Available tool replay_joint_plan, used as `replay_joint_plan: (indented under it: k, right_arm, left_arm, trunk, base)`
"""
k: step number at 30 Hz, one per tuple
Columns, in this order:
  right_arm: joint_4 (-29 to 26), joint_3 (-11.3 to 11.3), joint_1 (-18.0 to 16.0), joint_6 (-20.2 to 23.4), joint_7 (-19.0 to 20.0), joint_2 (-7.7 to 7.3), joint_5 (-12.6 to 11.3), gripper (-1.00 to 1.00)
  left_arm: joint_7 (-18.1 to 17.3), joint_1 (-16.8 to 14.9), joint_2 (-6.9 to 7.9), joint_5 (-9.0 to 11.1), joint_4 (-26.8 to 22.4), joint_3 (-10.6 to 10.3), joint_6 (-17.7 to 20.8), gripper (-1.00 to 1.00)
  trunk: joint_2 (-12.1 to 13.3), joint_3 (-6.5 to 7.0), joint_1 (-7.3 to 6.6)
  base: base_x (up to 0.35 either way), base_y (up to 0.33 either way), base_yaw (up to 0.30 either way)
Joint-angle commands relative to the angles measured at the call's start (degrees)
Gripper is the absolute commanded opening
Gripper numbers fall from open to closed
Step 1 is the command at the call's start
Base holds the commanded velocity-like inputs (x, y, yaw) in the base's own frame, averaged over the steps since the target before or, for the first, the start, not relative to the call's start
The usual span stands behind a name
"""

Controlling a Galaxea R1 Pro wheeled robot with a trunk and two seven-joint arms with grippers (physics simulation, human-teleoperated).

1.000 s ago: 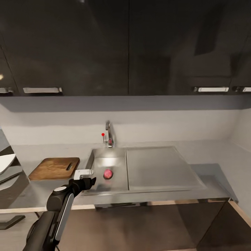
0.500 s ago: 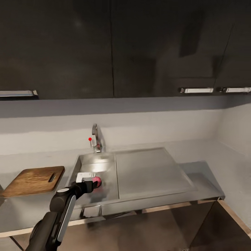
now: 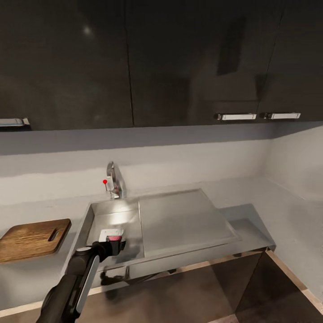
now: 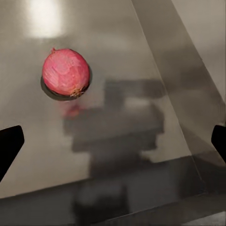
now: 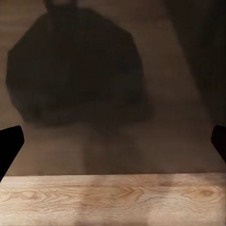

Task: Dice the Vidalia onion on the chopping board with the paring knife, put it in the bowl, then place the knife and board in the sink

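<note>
We hang our left gripper (image 4: 113,139) wide open over the stainless-steel sink basin (image 3: 92,215) | round pink-red onion (image 4: 66,73) sits on basin floor, ungrasped | right gripper (image 5: 113,141) open above wood floor | brown wooden chopping board (image 3: 31,237) waits at table's left edge.

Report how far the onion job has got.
Done: nothing yet. The onion lies on the sink floor, ungrasped. In hand: the left tool hangs open over the basin above the onion, its fingers spread wide and clear of it. Left: grasp the onion, carry it to the board, dice, fill the bowl, then put knife and board in the sink.
</note>
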Motion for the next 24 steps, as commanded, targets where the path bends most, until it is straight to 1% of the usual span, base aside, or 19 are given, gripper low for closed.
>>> replay_joint_plan:
  k: [1, 4, 6, 7, 10, 16, 17, 19, 20, 22, 24]
  right_arm:
    - [-0.08, -0.07, 0.01, -0.05, 0.03, 0.02, 0.23, 1.0]
    - [-0.08, -0.05, 0.01, -0.05, 0.03, 0.02, 0.23, 1.0]
    - [-0.08, -0.01, 0.01, -0.05, 0.03, 0.02, 0.26, 1.0]
    - [-0.08, 0.0, 0.01, -0.05, 0.03, 0.02, 0.26, 1.0]
    - [-0.08, 0.01, 0.01, -0.05, 0.03, 0.02, 0.26, 1.0]
    - [-0.08, 0.02, 0.01, -0.05, 0.03, 0.03, 0.26, 1.0]
    - [-0.08, 0.02, 0.01, -0.05, 0.03, 0.04, 0.26, 1.0]
    - [-0.08, 0.05, 0.01, -0.05, 0.03, 0.07, 0.27, 1.0]
    - [-0.08, 0.08, 0.01, -0.05, 0.03, 0.05, 0.27, 1.0]
    - [-0.08, 0.09, 0.01, -0.05, 0.03, 0.05, 0.27, 1.0]
    - [-0.08, 0.1, 0.01, -0.05, 0.03, 0.06, 0.27, 1.0]
  left_arm:
    - [-0.01, -0.08, 0.02, 0.04, 0.73, 0.1, -0.6, 1.0]
    - [0.86, -0.13, 0.21, 0.0, 1.8, 0.16, -2.47, 1.0]
    - [3.25, -0.57, 0.72, -0.01, 2.76, 0.2, -3.12, 1.0]
    - [4.79, -1.18, 0.89, 0.01, 3.51, 0.2, -3.28, 1.0]
    - [7.9, -3.04, 1.16, 0.05, 6.03, 0.21, -3.47, 1.0]
    - [9.47, -5.98, 1.79, 0.13, 9.49, 0.22, -3.56, 1.0]
    - [9.64, -7.99, 1.87, 0.18, 11.66, 0.24, -3.55, 1.0]
    - [9.68, -9.63, 1.89, 0.26, 13.68, 0.23, -3.51, 1.0]
    - [9.71, -11.34, 1.79, 0.28, 16.26, 0.22, -3.54, 1.0]
    - [9.72, -13.01, 1.7, 0.31, 18.7, 0.22, -3.55, 1.0]
    - [9.72, -16.05, 1.57, 0.36, 23.0, 0.22, -3.56, 1.0]
  trunk:
    - [-0.08, -0.09, 0.02]
    - [-0.08, -0.09, 0.02]
    - [-0.08, -0.09, 0.02]
    - [-0.08, -0.09, 0.02]
    - [-0.08, -0.09, 0.02]
    - [-0.08, -0.09, 0.02]
    - [-0.08, -0.09, 0.02]
    - [-0.08, -0.09, 0.02]
    - [-0.08, -0.09, 0.02]
    - [-0.08, -0.09, 0.02]
    - [-0.08, -0.09, 0.02]
  base:
    - [0.0, 0.0, -0.004]
    - [0.0, 0.0, -0.002]
    - [0.0, 0.0, 0.0]
    - [0.0, 0.0, 0.0]
    - [0.0, 0.0, 0.0]
    - [0.0, 0.0, 0.0]
    - [0.0, 0.0, 0.0]
    - [0.0, 0.0, 0.0]
    - [0.0, 0.0, 0.0]
    - [0.0, 0.0, 0.0]
    - [0.0, 0.0, 0.0]
